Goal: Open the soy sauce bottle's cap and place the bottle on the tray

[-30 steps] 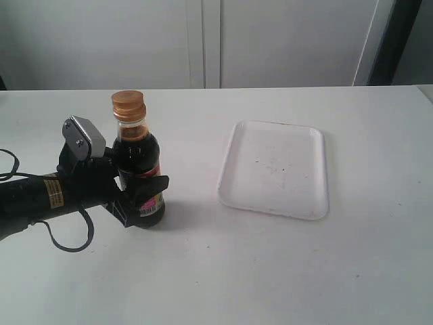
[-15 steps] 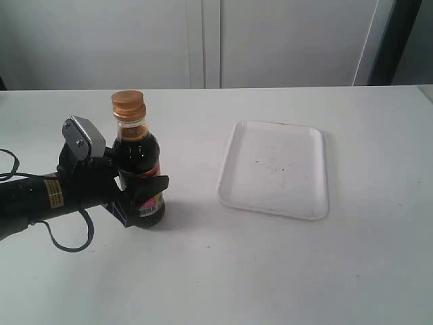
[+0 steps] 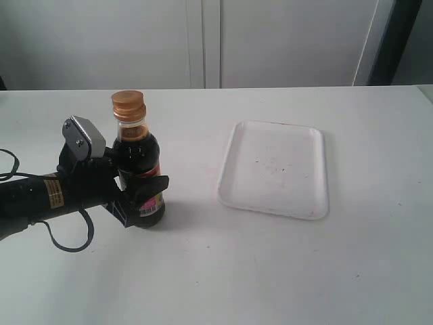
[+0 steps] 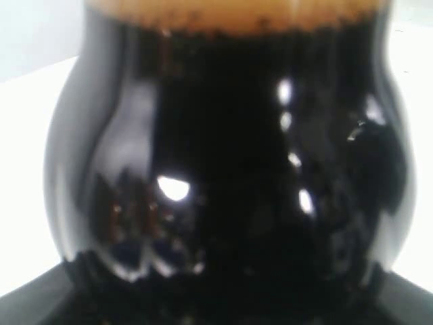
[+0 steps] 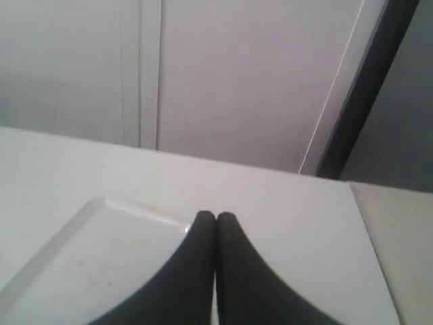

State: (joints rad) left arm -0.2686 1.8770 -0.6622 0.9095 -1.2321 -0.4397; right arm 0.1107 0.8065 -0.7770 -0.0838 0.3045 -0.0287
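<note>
The left wrist view is filled by the blurred dark belly of the soy sauce bottle (image 4: 230, 169), whose neck, label and base run past the picture's edges, and the left gripper's dark fingers show at the bottom corners there. In the exterior view that gripper's black fingers cover the lower left part of the bottle's label. The right gripper (image 5: 215, 223) is cut off at the right wrist picture's edge and partly hides the tray (image 5: 81, 250).
</note>
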